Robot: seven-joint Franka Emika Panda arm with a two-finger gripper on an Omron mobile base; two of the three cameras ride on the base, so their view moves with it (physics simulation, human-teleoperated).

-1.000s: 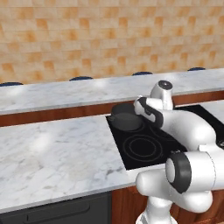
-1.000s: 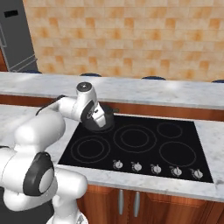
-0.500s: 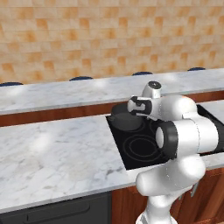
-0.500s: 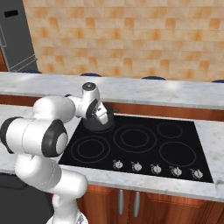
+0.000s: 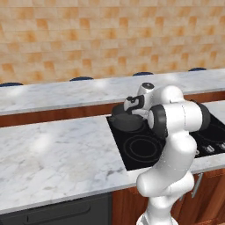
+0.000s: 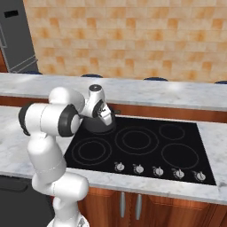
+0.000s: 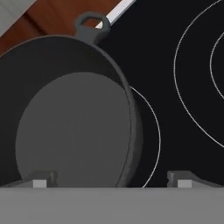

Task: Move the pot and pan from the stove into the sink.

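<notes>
Tool (image 7: 111, 177) spread wide, one fingertip inside the pot (image 7: 70, 118), one outside its rim; arm has swung closer over the stove (image 6: 146, 142) rear-left burner since a second ago

White glossy arm (image 5: 176, 132), rounded links, dark grey joint bands, small dark end effector (image 7: 111, 178) tips

— Where's the pot (image 5: 127, 121)?
— On the far left burner of the stove (image 5: 140, 149), by the marble table (image 5: 52, 151).
— And the gripper (image 5: 128, 104)?
— Right above the pot's far rim; its jaws are wide apart.
</notes>
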